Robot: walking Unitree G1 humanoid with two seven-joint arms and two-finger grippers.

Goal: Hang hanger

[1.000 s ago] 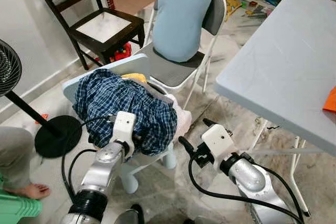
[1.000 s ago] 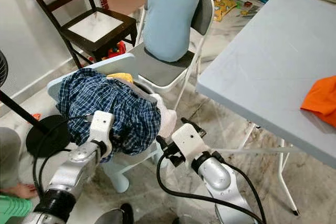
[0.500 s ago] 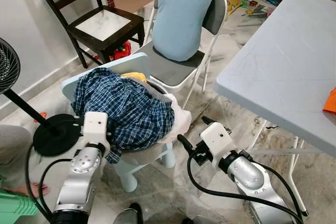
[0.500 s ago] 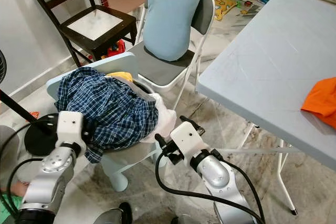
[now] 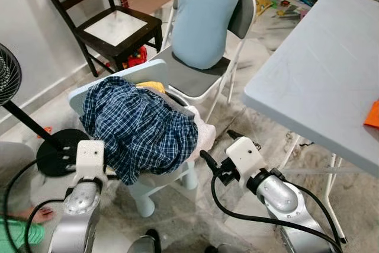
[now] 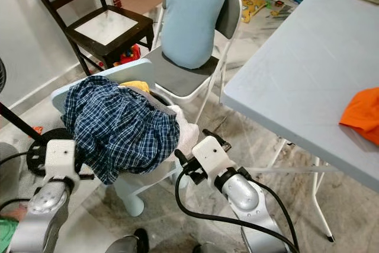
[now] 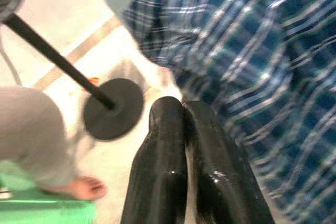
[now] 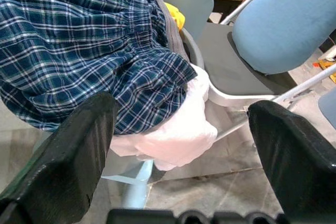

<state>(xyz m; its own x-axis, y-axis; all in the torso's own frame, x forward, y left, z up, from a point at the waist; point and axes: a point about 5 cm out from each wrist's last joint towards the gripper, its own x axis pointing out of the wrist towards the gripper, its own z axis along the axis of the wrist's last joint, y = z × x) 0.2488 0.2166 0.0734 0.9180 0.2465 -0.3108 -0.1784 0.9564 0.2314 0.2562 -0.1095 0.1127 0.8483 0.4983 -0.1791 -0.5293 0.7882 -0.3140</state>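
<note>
Left gripper (image 7: 182, 109): the two black fingers are pressed together, tips touching, nothing between them. The tips sit just short of the lower hem of the blue-and-white plaid cloth garment (image 5: 139, 128), apart from it. Beyond the fingertips on the other side lies the round black base of a standing fan (image 7: 113, 108) with its slanted black pole, and past that a person's grey-trousered leg (image 7: 29, 135) and bare foot (image 7: 79, 187) on the pale tiled floor (image 5: 195, 217).

Right gripper (image 8: 184, 145): fingers spread wide, holding nothing. Between the two fingers, well ahead of the tips, hangs a bunched white cloth (image 8: 176, 129) that sticks out from under the plaid garment. The garment's gathered edge sits nearer one finger; nearer the other is the grey seat of a white-framed folding chair (image 5: 195, 78) with a light blue cushion (image 5: 201, 13) propped against its back.

The plaid garment is draped over a small pale blue plastic chair (image 5: 145, 197); a bit of yellow fabric (image 5: 153, 86) peeks out at its top. No hanger can be made out in any view; it cannot be told whether one lies under the garment.

Also: dark wooden chair (image 5: 115, 31) near the wall; grey folding table (image 5: 323, 81) beyond the right gripper, with an orange cloth (image 6: 361, 114) on it.
</note>
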